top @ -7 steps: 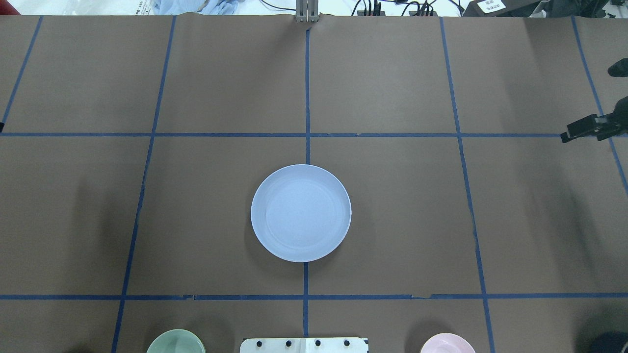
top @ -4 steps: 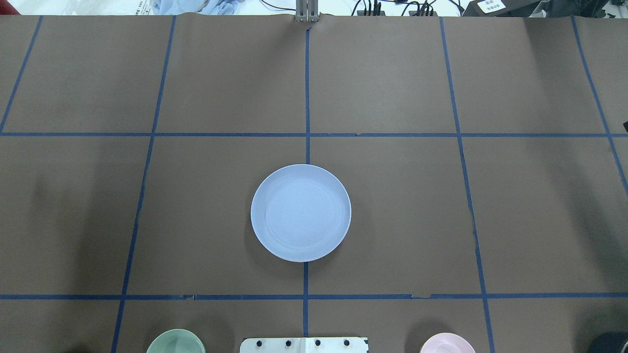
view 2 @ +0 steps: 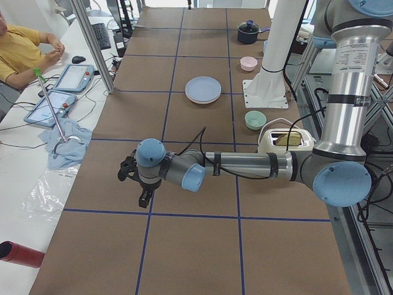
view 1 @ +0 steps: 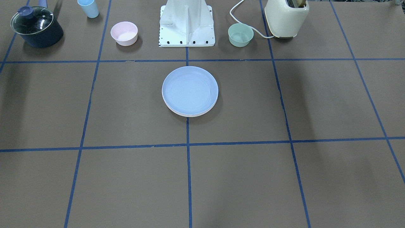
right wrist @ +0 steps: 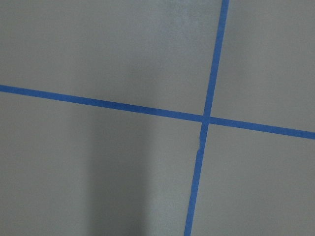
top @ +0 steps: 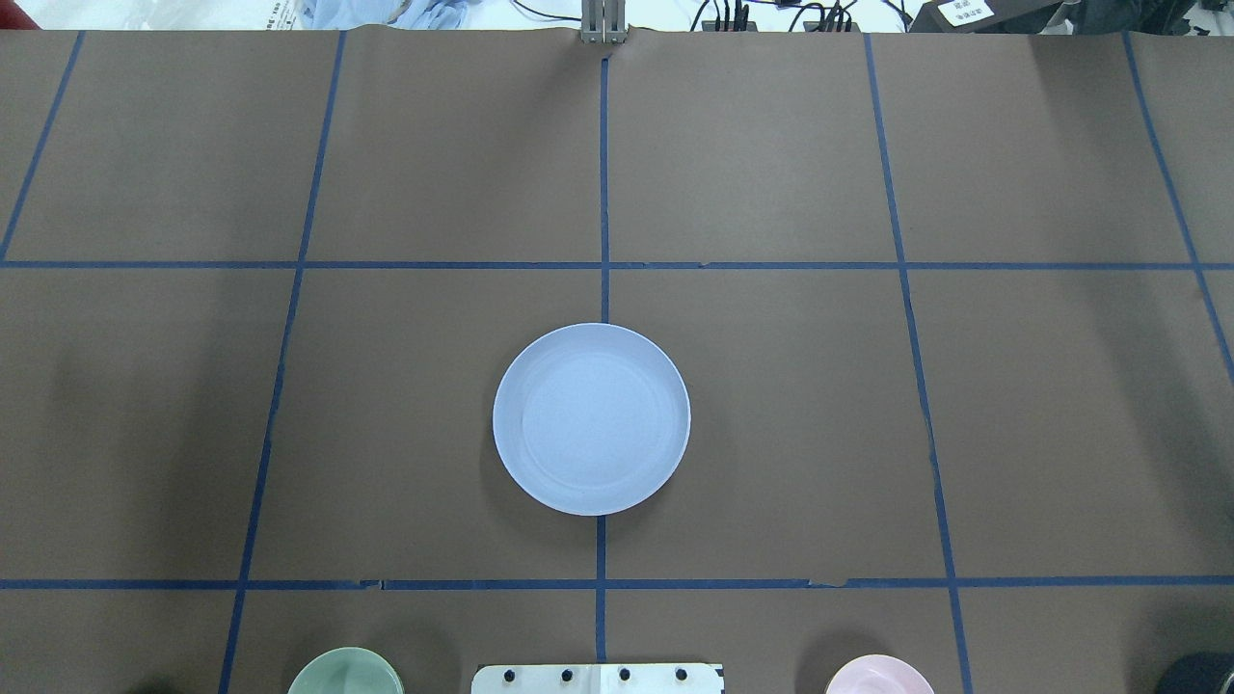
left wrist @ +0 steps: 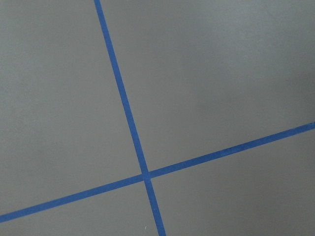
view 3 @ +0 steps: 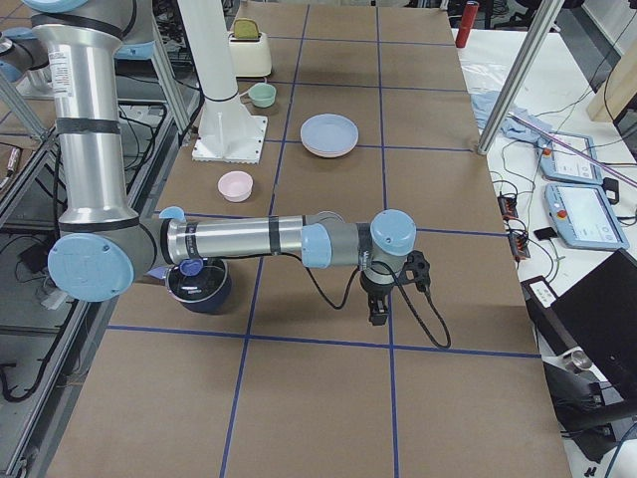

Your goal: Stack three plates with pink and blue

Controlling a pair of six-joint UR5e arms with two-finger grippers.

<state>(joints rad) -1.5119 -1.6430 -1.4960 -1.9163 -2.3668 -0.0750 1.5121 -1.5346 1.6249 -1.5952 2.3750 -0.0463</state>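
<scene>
A stack of plates stands at the table's middle with the light blue plate (top: 591,418) on top. In the front-facing view the blue plate (view 1: 190,89) covers the others, and only pale rims (view 1: 190,115) show beneath it; I cannot tell pink from cream there. In the exterior right view a pinkish rim (view 3: 328,151) shows under the blue one. My left gripper (view 2: 142,198) hangs over bare table far from the stack, seen only in the exterior left view. My right gripper (view 3: 378,314) likewise shows only in the exterior right view. Both are open.
By the robot base (view 1: 186,34) stand a small pink bowl (view 1: 124,33), a small green bowl (view 1: 240,34), a cream toaster (view 1: 286,17), a lidded dark pot (view 1: 36,27) and a light blue cup (view 1: 88,8). An operator (view 2: 18,52) sits beyond the far edge.
The right gripper, at the overhead view's right edge one second ago, has moved out of that view. The plate stack has not moved.
</scene>
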